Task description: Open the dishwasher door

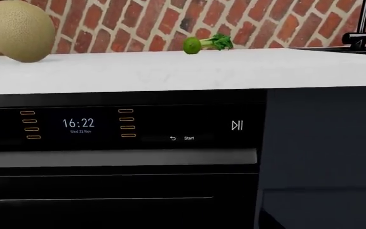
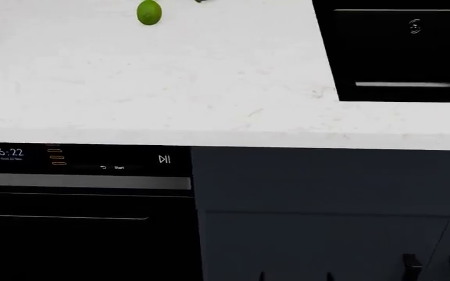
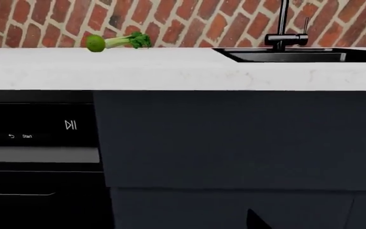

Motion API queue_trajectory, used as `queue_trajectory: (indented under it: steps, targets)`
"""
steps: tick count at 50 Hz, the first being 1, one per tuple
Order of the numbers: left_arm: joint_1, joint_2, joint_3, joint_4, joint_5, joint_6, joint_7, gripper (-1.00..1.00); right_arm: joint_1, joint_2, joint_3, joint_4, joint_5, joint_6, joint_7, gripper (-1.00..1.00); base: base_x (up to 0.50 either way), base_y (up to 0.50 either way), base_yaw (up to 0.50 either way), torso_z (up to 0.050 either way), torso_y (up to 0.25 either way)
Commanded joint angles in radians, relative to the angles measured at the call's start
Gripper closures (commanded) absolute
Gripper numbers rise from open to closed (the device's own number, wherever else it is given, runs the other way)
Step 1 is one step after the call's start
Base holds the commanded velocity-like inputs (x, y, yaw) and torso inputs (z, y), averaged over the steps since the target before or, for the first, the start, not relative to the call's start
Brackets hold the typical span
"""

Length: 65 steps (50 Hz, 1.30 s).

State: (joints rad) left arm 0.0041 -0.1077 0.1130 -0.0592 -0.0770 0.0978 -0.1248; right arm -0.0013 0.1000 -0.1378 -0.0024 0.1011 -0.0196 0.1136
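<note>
At the bottom edge of the head view two faint dark tips poke up near the middle; which gripper each belongs to, and how far either one is open, cannot be told, and nothing is seen held.

Next comes one dishwasher door [image 1: 119,181], glossy black, shut flush under the countertop [image 1: 170,71] and just left of the navy cabinet front [image 3: 234,138]. Its control strip reads "16:22" with a small date line too fine to read surely. There are two columns of four orange bar lights each, a back arrow beside the word "Start", and one white play/pause symbol. One grey horizontal band runs below the strip, with thin silver lines under it.

On the white countertop sit one lime [image 2: 149,12], one broccoli stalk [image 1: 218,42] touching it, and one pale melon [image 1: 19,29]. Further right lies one black sink basin [image 2: 401,52] with one black faucet [image 3: 285,26], and behind all a red brick wall [image 3: 202,19].
</note>
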Motion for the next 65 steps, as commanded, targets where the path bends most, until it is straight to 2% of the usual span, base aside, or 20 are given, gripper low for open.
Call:
queue_trajectory:
  steps: [1,15,65]
  targets:
    - [-0.011,-0.003,0.009,-0.008,-0.025,-0.031,-0.012,-1.0,0.0,0.011,0.002,-0.01,0.011,-0.004,0.031,-1.0,0.0,0.0,0.0,-0.05,0.0]
    - [-0.003,-0.017,0.028,0.0,-0.034,-0.015,-0.018,-1.0,0.01,0.023,-0.022,0.004,-0.02,0.003,0.069,-1.0,0.0,0.0,0.0,-0.05,0.0]
    - [0.003,-0.048,0.075,-0.011,-0.054,-0.014,-0.055,-1.0,0.0,0.048,-0.047,0.0,0.057,0.009,0.094,-1.0,0.0,0.0,0.0,-0.05,0.0]
